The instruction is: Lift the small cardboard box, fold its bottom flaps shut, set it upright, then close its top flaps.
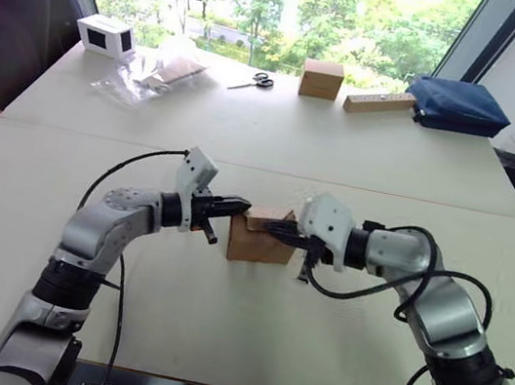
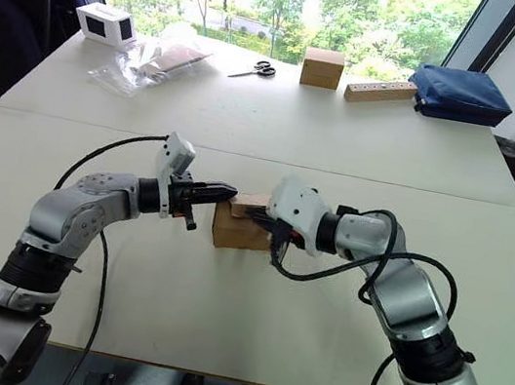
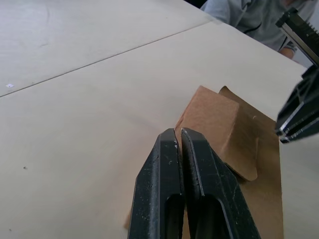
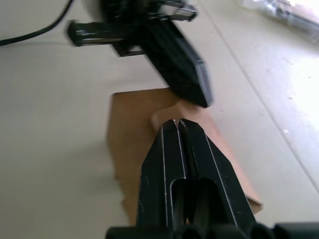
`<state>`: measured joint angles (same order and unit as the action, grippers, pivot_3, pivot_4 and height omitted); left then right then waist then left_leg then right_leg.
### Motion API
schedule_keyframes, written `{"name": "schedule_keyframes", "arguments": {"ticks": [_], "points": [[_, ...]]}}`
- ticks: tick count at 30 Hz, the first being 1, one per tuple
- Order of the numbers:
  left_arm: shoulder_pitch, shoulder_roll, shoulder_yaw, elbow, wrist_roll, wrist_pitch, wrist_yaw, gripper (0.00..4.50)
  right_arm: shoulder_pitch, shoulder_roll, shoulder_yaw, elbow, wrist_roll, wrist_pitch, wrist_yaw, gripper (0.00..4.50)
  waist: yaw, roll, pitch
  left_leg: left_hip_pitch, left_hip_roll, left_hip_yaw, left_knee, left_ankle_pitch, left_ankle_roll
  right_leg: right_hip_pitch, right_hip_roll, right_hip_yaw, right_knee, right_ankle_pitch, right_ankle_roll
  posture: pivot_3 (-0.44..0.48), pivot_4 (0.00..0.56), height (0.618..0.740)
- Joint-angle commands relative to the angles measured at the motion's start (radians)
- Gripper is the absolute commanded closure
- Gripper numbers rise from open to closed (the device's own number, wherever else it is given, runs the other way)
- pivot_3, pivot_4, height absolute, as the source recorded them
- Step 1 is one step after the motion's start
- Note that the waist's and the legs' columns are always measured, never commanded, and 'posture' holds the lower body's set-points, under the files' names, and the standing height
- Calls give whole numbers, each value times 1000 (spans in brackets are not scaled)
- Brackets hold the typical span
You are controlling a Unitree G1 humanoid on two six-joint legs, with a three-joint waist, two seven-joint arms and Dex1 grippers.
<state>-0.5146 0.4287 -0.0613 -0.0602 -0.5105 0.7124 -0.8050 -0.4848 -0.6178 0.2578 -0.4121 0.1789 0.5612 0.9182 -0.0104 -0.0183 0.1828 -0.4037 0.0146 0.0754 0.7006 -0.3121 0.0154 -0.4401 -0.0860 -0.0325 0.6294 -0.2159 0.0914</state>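
- The left gripper (image 1: pixel 238 206) has its fingers pressed together, holding nothing; the tips rest at the upper left edge of the box (image 1: pixel 259 240).
- The box stands on the table (image 1: pixel 277 136) near its front, between the two arms, with a flap (image 3: pixel 212 122) raised at the top.
- The right gripper (image 1: pixel 277 225) is also pinched together and empty, its tips against the right side of the box top.
- Risk: both grippers only push, none holds. An uneven push may slide or tip the box, and the flap may spring open.
- The left wrist view shows the rounded flap edge; the eye views show far things, as the scissors (image 1: pixel 253 80).
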Motion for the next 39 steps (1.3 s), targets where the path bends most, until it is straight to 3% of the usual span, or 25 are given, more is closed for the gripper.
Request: {"name": "schedule_keyframes", "arguments": {"ticks": [1,21,39], "points": [[-16,-6,13,-2,-10,2,-2,4359,-14,1,9,-37,-7,-10,-10,4500,0,0,0,0,0,0,0,0,0,0,0,0,0,0,0,0,150,740],[-17,-30,40,-1,-59,65,15,4359,-50,-19,117,66,-210,-162,-22,4500,0,0,0,0,0,0,0,0,0,0,0,0,0,0,0,0,150,740],[6,-19,-7,-25,-28,43,-14,4359,-78,13,143,160,-329,-252,-47,4500,1,0,0,0,0,0,0,1,-1,1,0,0,0,0,0,0,150,740]]}}
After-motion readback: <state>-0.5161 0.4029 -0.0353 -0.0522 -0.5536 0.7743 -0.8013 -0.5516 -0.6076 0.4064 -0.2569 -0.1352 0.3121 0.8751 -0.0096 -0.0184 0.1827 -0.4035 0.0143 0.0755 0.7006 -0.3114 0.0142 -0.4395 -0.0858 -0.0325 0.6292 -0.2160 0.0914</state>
